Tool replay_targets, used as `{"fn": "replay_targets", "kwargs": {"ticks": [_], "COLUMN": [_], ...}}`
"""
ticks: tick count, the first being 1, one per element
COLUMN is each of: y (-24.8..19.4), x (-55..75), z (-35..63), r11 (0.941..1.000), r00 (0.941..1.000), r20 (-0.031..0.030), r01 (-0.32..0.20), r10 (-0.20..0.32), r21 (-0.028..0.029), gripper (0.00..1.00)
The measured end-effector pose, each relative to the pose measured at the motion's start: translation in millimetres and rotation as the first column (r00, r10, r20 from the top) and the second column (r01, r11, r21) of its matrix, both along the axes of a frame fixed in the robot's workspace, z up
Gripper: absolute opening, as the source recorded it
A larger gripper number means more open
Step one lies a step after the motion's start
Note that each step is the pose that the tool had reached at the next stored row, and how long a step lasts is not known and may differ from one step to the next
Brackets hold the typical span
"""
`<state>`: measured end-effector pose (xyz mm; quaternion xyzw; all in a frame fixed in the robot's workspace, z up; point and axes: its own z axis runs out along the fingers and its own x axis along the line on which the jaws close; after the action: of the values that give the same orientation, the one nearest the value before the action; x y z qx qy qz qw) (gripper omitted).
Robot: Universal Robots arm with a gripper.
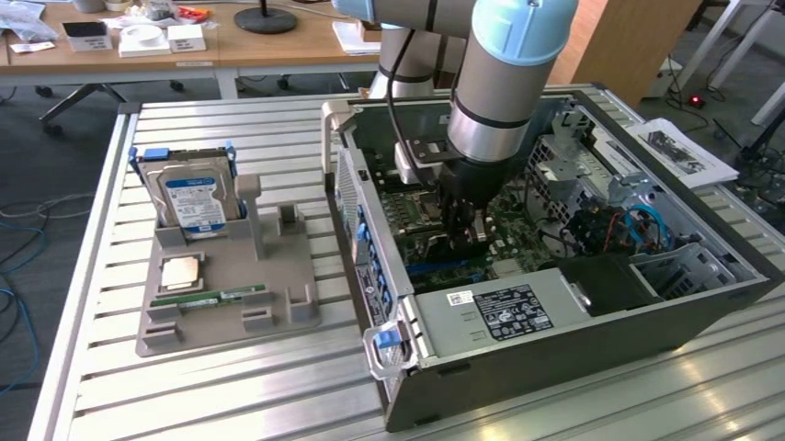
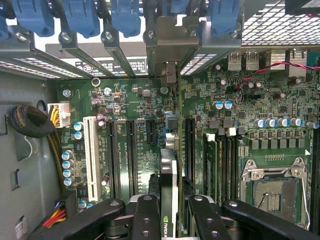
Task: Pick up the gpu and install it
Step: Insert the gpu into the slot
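Observation:
The gpu (image 2: 169, 180) is a thin dark card seen edge-on, with a green logo near my grip and its metal end bracket (image 2: 170, 47) reaching the case's rear slot openings. My gripper (image 2: 169, 212) is shut on it, one black finger (image 2: 146, 215) on each flat side. The card stands upright over the motherboard (image 2: 135, 105), between the black expansion slots (image 2: 131, 150), in line with one of them. In the exterior view the arm reaches down into the open computer case (image 1: 552, 340), and my gripper (image 1: 464, 234) is low over the board.
Blue slot latches (image 2: 80, 15) line the case's rear wall. A white slot (image 2: 91, 155), cable bundle (image 2: 30, 122) and cpu socket (image 2: 272, 192) flank the card. Outside the case, a grey holder (image 1: 276, 303) carries a hard drive (image 1: 190, 197), a cpu (image 1: 180, 271) and a memory stick (image 1: 227, 296).

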<state>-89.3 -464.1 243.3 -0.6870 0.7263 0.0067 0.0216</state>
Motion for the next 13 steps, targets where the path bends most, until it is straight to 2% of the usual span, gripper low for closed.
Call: {"fn": "replay_targets", "kwargs": {"ticks": [6, 7, 8, 13], "y": [0.0, 0.0, 0.0, 0.0], "x": [-0.1, 0.0, 0.0, 0.0], "z": [-0.1, -0.1, 0.0, -0.1], "r11": [1.0, 1.0, 1.0, 1.0], "r00": [1.0, 1.0, 1.0, 1.0], "r20": [0.0, 0.0001, 0.0, 0.0], "r01": [0.0, 0.0, 0.0, 0.0], "r10": [0.0, 0.0, 0.0, 0.0], "r21": [0.0001, 0.0002, 0.0, 0.0001], "gripper": [0.27, 0.4, 0.46, 0.46]}}
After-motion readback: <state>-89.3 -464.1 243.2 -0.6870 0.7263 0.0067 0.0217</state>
